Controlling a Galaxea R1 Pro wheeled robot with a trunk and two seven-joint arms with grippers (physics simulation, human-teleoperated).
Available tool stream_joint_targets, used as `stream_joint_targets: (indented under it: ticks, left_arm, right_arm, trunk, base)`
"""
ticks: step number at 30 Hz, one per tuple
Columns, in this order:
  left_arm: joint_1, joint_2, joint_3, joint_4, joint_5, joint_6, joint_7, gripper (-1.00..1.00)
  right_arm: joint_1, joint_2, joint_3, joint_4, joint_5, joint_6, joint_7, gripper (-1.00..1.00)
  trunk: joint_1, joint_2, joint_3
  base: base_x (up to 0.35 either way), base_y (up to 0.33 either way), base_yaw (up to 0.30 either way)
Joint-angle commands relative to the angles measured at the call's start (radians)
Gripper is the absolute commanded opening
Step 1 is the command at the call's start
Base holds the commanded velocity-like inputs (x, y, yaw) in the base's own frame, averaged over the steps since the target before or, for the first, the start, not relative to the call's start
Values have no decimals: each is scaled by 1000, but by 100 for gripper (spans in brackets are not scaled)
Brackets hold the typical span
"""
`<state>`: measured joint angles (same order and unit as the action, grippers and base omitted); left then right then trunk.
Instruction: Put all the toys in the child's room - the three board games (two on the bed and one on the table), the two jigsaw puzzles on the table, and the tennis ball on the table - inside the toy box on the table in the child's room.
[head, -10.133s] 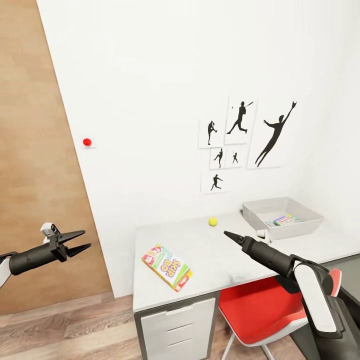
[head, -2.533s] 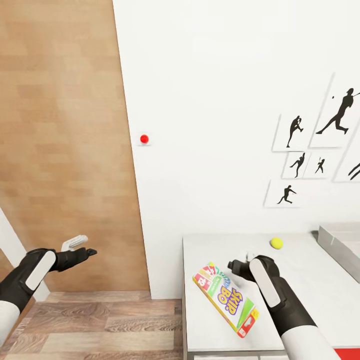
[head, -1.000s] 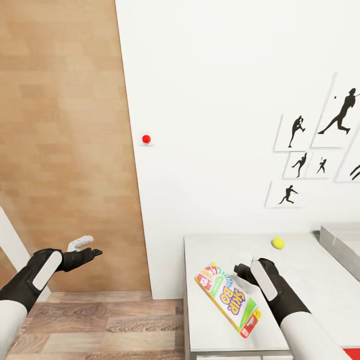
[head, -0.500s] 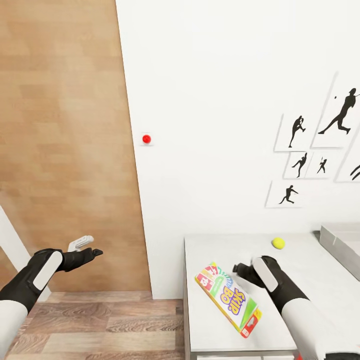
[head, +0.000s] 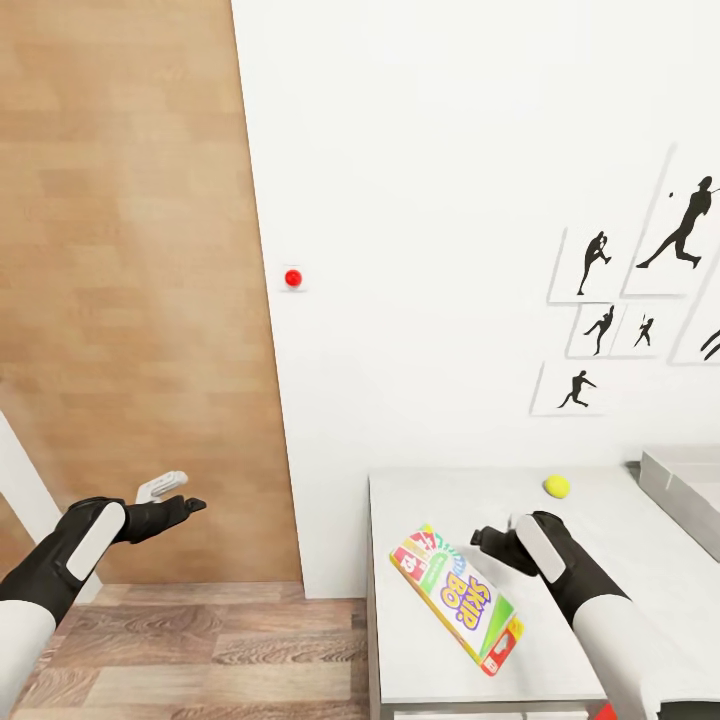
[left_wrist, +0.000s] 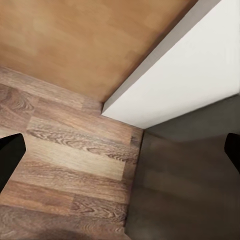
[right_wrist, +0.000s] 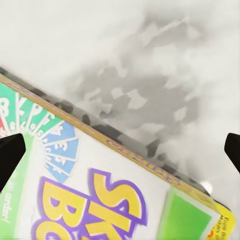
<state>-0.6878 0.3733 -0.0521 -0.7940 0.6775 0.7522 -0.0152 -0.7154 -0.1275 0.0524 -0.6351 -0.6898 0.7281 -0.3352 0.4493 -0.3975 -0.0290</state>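
Board game (head: 457, 600) flat on table (head: 620, 540), long axis diagonal.

We see a white wall (head: 430, 200) with black silhouette pictures (head: 640, 290) and a red dot (head: 292, 278), a wood panel (head: 130, 250), and plank floor (head: 200, 650).

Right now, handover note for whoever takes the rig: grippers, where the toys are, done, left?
Left gripper: jaws open, empty, out over the wood floor, away from the table.
Right gripper: jaws open, empty, above the table at the far edge of the Skip-Bo game box, not gripping it.
Tennis ball sits on the table near the wall.
Toy box is at the right edge of the head view, contents not visible.
Done: cannot tell from here.
Left: at least the game box and the ball.
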Motion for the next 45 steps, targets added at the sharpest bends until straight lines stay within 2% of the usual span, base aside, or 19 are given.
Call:
stream_joint_targets:
  ticks: [1, 7, 12, 20, 45]
  left_arm:
    - [-1, 1, -3, -1, -1, 3, -2, 100]
    - [-1, 1, -3, -1, -1, 3, -2, 100]
    - [-1, 1, -3, -1, -1, 3, -2, 100]
    - [-1, 1, -3, -1, -1, 3, -1, 100]
    - [-1, -1, -3, -1, 0, 3, -1, 100]
  right_arm:
    - [-1, -1, 6, -1, -11, 5, -9, 100]
    - [-1, -2, 5, 2, -11, 53, -5, 100]
    - [-1, -2, 5, 3, -10, 85, 41, 100]
    - [-1, -4, 8, 3, -8, 93, 105, 100]
    - [0, -3, 11, 0, -7, 91, 115, 100]
  trunk:
    - [1, -2, -2]
    - [1, -2, -2]
    - [1, -2, -2]
    - [1, -2, -2]
    - [1, -2, -2]
  base:
    - [0, 0, 0]
    - [0, 0, 0]
    - [0, 0, 0]
    - [-7, 0, 0]
    - [-2, 0, 0]
